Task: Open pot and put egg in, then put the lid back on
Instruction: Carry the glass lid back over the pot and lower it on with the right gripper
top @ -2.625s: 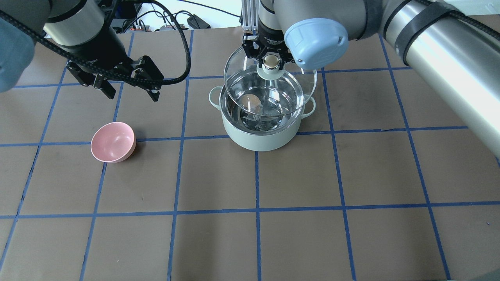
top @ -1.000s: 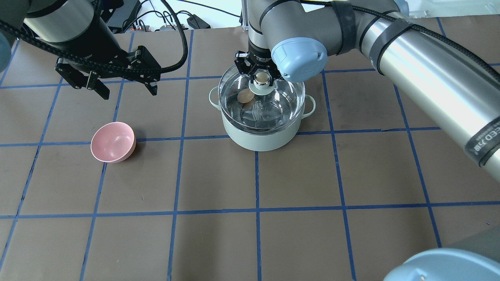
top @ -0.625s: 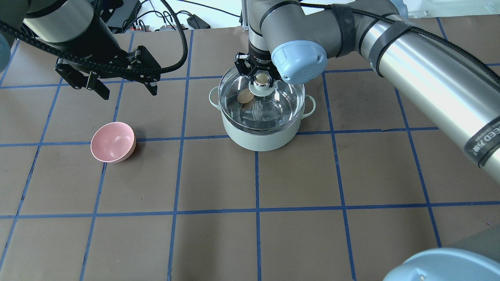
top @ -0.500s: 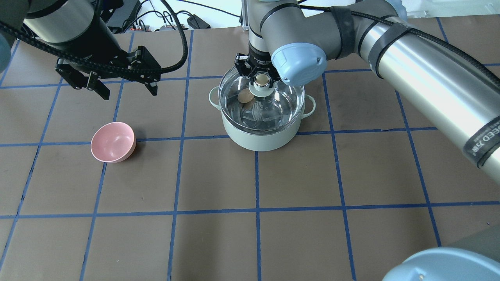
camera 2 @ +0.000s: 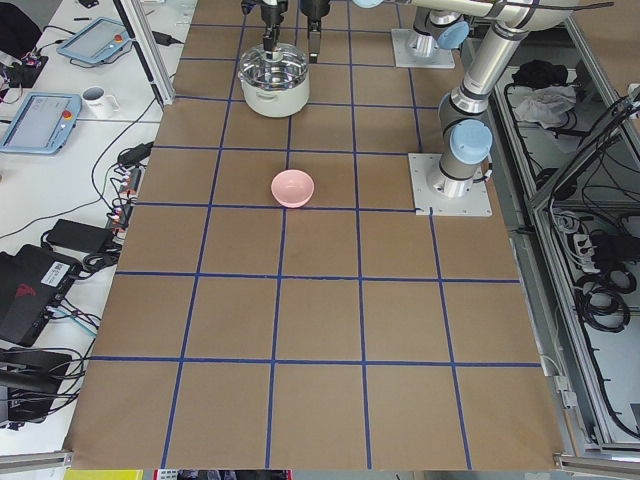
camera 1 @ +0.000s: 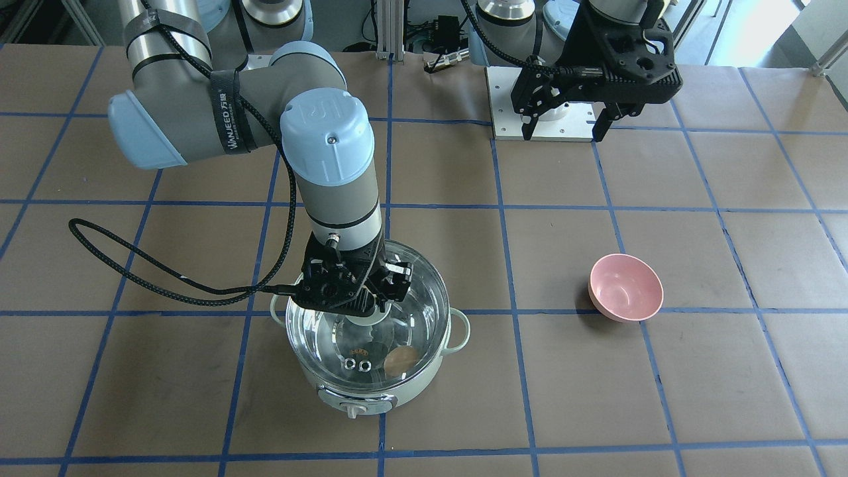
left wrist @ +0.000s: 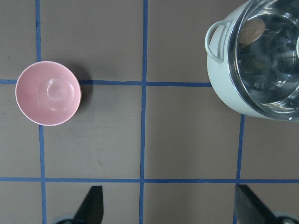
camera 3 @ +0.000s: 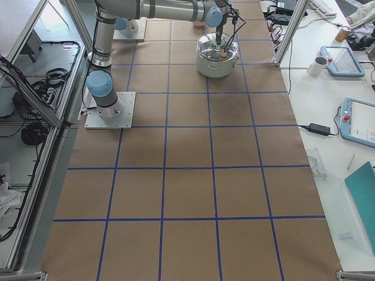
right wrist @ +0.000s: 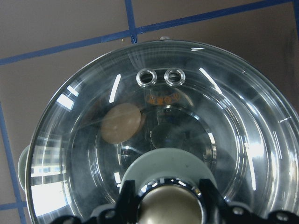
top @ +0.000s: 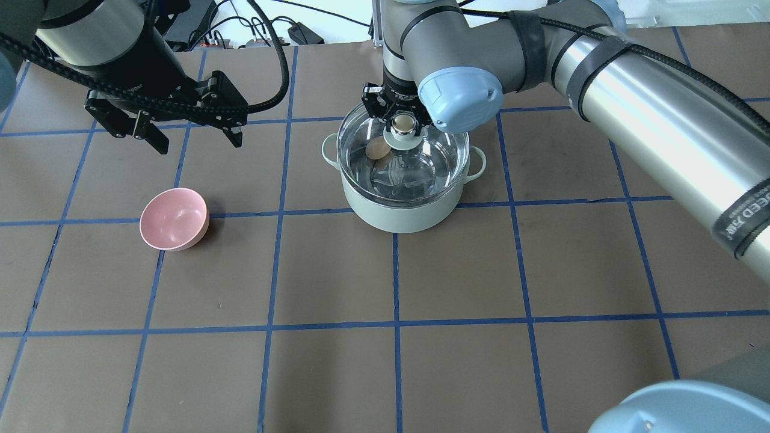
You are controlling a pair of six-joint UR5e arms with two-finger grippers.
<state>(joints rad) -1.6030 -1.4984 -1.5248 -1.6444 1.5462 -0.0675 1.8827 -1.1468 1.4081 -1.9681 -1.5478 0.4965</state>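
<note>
**Lid seated on pot, egg inside**

My right end effector is clamped on the lid's beige knob, and the glass rests on the pot's rim. The egg lies on the steel floor, seen through the glass. My left end effector hangs above the table with its fingers spread wide. The pink bowl is near it.

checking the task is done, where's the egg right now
In the overhead view the egg lies inside the pot, under the glass lid, toward the pot's far-left side, just left of the lid's knob.
</note>
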